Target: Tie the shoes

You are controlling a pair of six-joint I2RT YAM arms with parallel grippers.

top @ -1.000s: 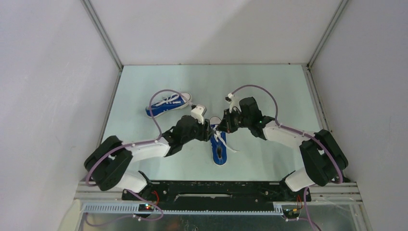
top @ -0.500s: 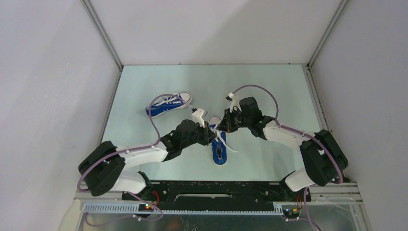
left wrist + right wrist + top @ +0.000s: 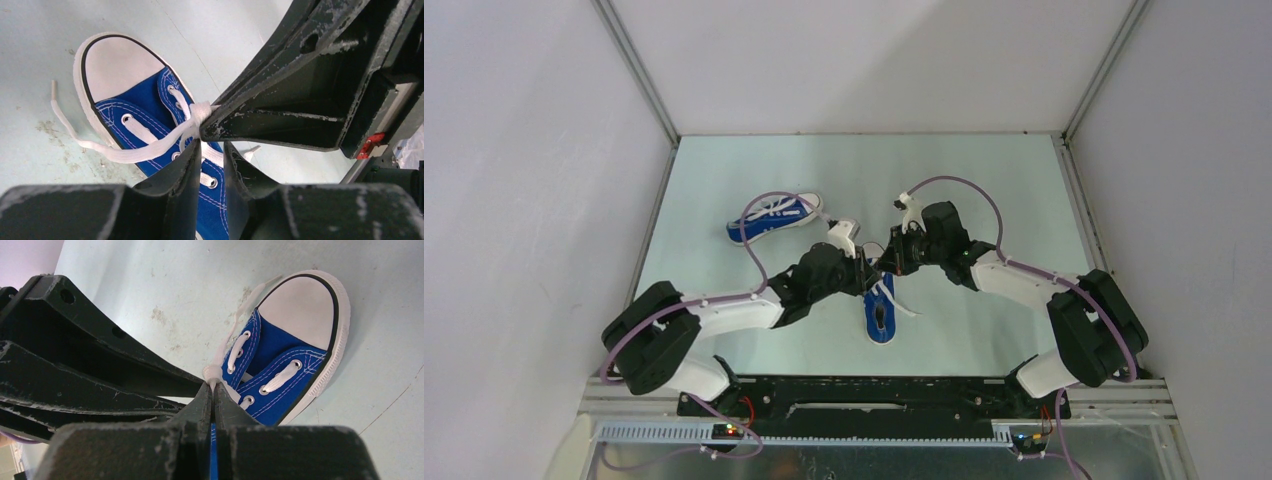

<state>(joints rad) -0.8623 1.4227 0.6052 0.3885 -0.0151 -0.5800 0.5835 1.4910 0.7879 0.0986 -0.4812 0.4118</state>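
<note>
At the table's [image 3: 984,200] centre, one shoe [image 3: 880,312] pointed to 12 o'clock. The right gripper [image 3: 213,387], pressed together, pinched its lace [image 3: 211,372]. The left gripper [image 3: 212,150], slightly spread, crowded that lace. The other shoe [image 3: 774,218] lay at 10 o'clock.

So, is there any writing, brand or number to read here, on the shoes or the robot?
No readable text anywhere.
The near shoe shows only plain blue canvas and blank white rubber; the far shoe is too small overhead to show any label.
The left gripper and right gripper are bare black.
</note>
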